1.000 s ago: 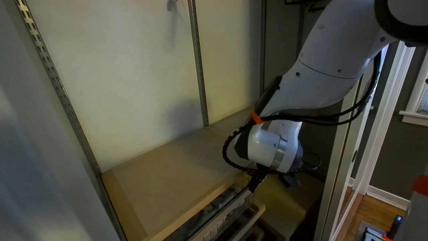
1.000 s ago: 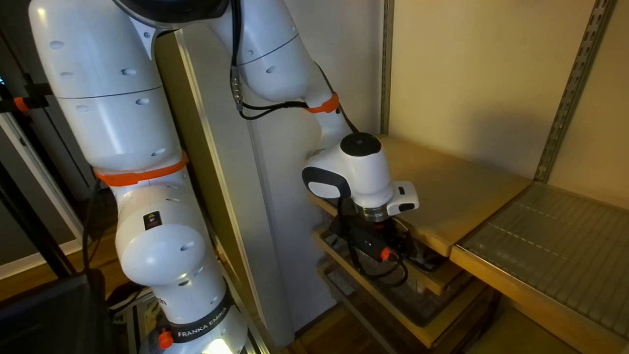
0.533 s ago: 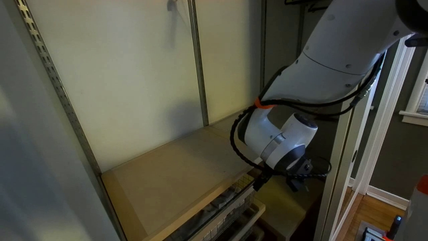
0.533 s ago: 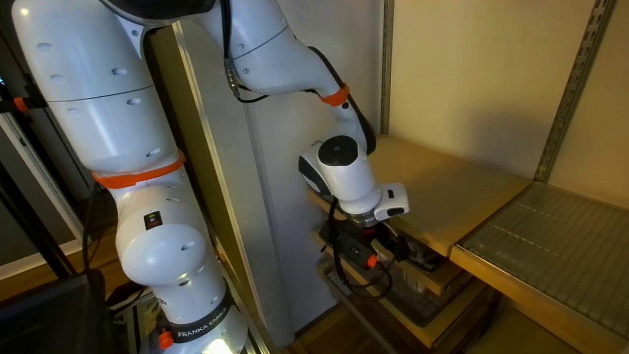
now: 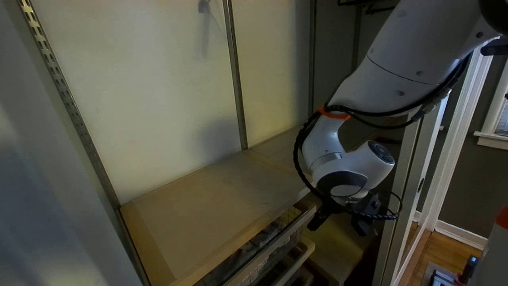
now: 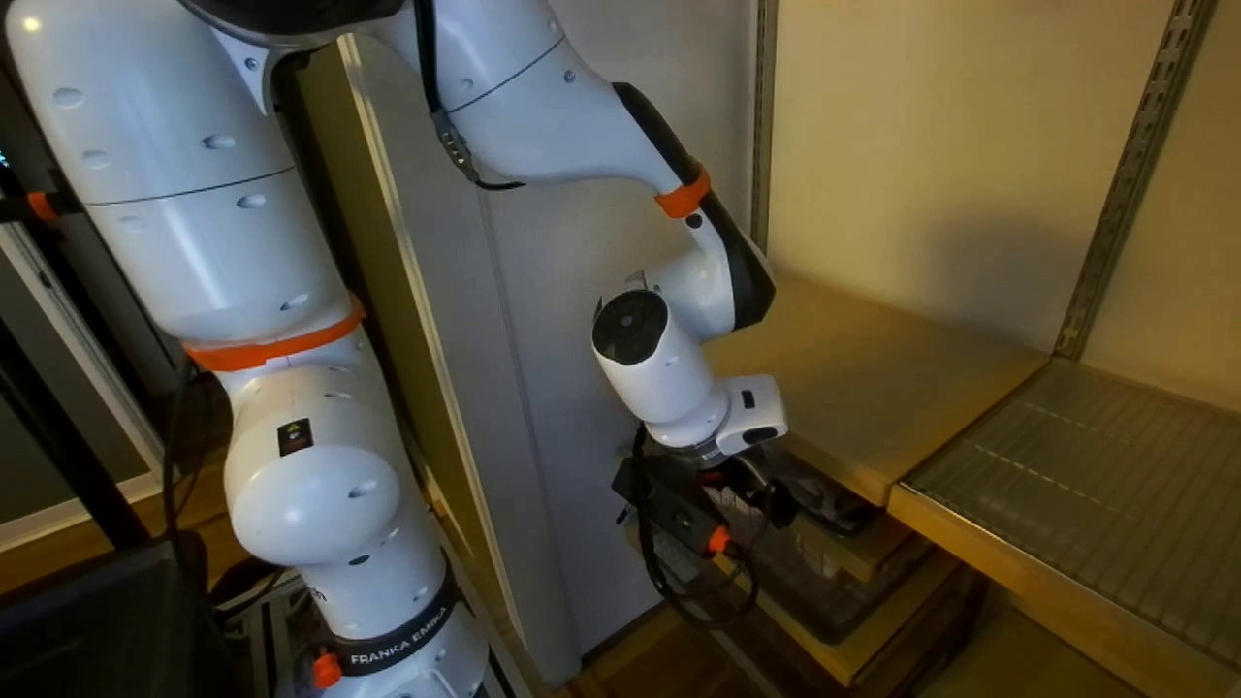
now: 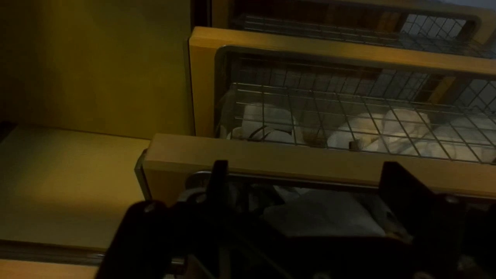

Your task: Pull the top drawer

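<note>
Wall panel (image 5: 139, 91), one: pale, upright, at ten o'clock in an exterior view; no part in your task.

Counter (image 5: 210, 198), one: broad tan slab, at seven o'clock in an exterior view; your work lies below its front edge.

Top drawer (image 7: 319, 162), one: just below the counter in both exterior views, its beige front strip standing out past the counter's edge; in the wrist view that strip runs from nearly nine o'clock to just past three. Done: part-open. Left, by judgement: more travel for you to draw, since the lower drawer (image 7: 341, 50) appears to stand out farther. Full reach: cannot be told.

Lower drawer, one: front strip between one and two o'clock in the wrist view; not the one you are asked to pull.

Contents (image 7: 321, 215), grey, cloth-like: inside the top drawer, between four and five o'clock in the wrist view, showing behind the strip.

Tool (image 7: 304, 170), one: between five and six o'clock in the wrist view, fingers (image 7: 399, 186) spread well apart, nothing seen pinched. Contact with the drawer: you cannot tell. Further pull would likely need you to grip or hook the strip first.
</note>
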You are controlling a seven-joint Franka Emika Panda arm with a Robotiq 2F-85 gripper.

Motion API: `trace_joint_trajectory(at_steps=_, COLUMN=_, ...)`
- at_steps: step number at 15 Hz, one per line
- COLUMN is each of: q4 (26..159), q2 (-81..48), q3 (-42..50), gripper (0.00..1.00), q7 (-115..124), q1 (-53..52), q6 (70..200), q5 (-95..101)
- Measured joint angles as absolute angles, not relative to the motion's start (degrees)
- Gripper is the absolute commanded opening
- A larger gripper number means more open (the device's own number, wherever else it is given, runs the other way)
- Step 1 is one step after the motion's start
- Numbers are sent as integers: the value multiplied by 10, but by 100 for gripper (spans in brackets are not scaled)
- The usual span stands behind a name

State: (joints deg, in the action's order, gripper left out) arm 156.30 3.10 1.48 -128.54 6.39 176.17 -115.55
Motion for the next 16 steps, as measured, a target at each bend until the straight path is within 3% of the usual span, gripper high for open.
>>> trace_joint_trajectory(at_steps=5, q4=1546, q2=7, q3=24, gripper=100, q7=-1439, q1=102, q6=1701, q5=-1261)
trace_joint_trajectory(at_steps=16, q4=1531, q2=-4, q3=24, gripper=100, q7=-1448, q1=104, q6=1697, q5=-1287)
